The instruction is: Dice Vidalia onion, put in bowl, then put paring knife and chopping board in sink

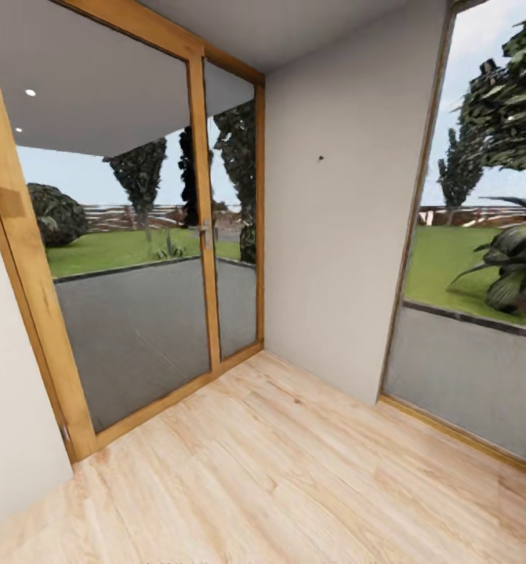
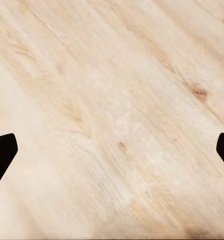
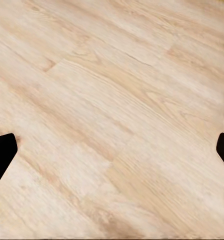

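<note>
Head view: the camera is facing a room corner. A pale wood plank floor [image 1: 294,470] is filling the lower half of the frame. A wood-framed glass door [image 1: 137,258] is taking up the upper left, with a small metal handle [image 1: 202,230] on its middle stile. A plain grey-white wall [image 1: 333,219] is standing at centre. A tall window [image 1: 474,258] is running down the right edge. Through both panes, lawn, dark trees and a fence are showing outside.

Left wrist view: the left gripper [image 2: 112,155] is hanging over the plank floor [image 2: 112,100]. Its two dark fingertips [image 2: 2,155] are sitting at opposite edges of the frame, spread wide, nothing between them.

Right wrist view: the right gripper [image 3: 112,155] is likewise hanging over floorboards [image 3: 117,100], fingertips [image 3: 2,155] spread wide apart and pinching nothing.

Onion, sink, board, knife, bowl and countertop: location cannot be told from these pictures.
</note>
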Available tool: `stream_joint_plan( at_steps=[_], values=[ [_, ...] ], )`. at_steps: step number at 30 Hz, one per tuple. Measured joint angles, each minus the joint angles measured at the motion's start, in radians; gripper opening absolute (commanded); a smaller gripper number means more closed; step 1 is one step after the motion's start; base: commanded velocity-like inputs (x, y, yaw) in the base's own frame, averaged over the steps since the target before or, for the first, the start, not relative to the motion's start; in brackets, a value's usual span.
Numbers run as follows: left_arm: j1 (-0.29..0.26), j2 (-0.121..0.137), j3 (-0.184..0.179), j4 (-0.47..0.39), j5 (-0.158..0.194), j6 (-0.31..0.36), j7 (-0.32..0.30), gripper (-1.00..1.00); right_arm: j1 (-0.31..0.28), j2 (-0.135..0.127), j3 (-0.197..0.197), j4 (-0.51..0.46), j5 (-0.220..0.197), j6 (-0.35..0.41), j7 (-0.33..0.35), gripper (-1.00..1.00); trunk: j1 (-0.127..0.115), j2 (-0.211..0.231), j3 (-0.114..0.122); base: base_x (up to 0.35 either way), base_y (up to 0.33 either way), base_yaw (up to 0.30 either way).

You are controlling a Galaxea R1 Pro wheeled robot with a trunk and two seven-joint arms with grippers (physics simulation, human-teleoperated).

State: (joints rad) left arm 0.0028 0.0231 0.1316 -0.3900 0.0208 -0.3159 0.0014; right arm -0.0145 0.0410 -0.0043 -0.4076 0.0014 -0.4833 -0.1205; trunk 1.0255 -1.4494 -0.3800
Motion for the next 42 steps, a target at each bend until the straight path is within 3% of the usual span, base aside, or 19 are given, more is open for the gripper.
stream_joint_plan(
  at_steps=[22,42],
  values=[
    [0.0,-0.001,-0.001,0.002,-0.001,0.0,0.0,1.0,0.0,0.0,0.0,0.0,0.001,0.0,0.0,1.0,0.0,0.0,0.0,-0.257,-0.231,-0.275],
    [0.0,-0.002,-0.001,0.002,-0.001,0.0,0.0,1.0,0.0,0.0,0.0,-0.002,0.001,0.0,0.0,1.0,0.0,0.0,0.0,-0.156,-0.291,-0.275]
  ],
)
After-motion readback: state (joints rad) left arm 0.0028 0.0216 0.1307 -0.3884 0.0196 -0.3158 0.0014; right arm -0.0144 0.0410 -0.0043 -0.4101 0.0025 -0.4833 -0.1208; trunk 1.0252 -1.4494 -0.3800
